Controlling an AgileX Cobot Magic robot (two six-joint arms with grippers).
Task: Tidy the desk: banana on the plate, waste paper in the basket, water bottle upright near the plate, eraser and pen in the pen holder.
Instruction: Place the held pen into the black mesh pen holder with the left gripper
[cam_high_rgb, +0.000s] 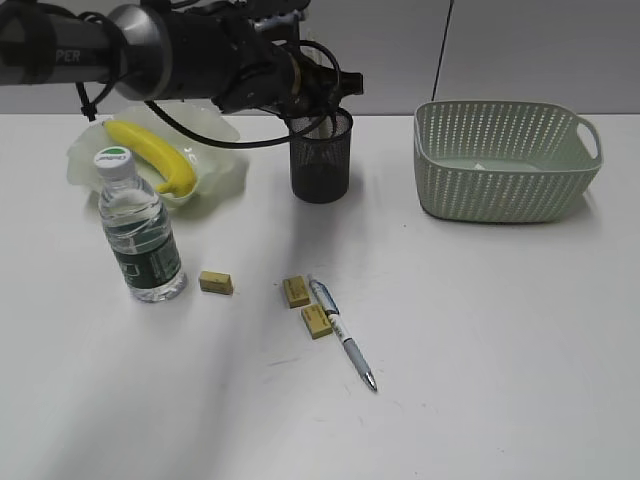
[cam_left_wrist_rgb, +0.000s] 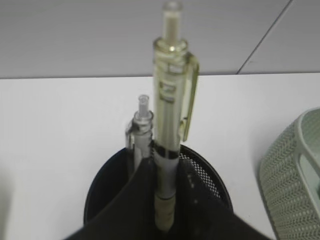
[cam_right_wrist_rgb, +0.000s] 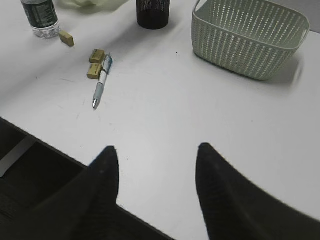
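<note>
My left gripper (cam_high_rgb: 325, 105) (cam_left_wrist_rgb: 165, 170) is shut on a clear pen (cam_left_wrist_rgb: 170, 100), held upright with its lower end inside the black mesh pen holder (cam_high_rgb: 321, 160) (cam_left_wrist_rgb: 212, 177). A second pen (cam_left_wrist_rgb: 140, 130) stands in the holder. Another pen (cam_high_rgb: 342, 335) (cam_right_wrist_rgb: 101, 82) lies on the desk, with three tan erasers (cam_high_rgb: 216, 283) (cam_high_rgb: 296, 291) (cam_high_rgb: 317, 320) close by. The banana (cam_high_rgb: 150, 155) rests on the plate (cam_high_rgb: 225, 130). Upright beside the plate stands the water bottle (cam_high_rgb: 140, 230). The basket (cam_high_rgb: 505, 160) is at the right. A bit of waste paper shows inside it. My right gripper (cam_right_wrist_rgb: 155, 150) hangs open over the desk's near edge, holding nothing.
The left arm (cam_high_rgb: 150, 50) stretches across the back of the desk above the plate. In the left wrist view, the basket's wall (cam_left_wrist_rgb: 295, 175) is just right of the pen holder. Bare desk (cam_high_rgb: 500, 350) lies in front of the basket.
</note>
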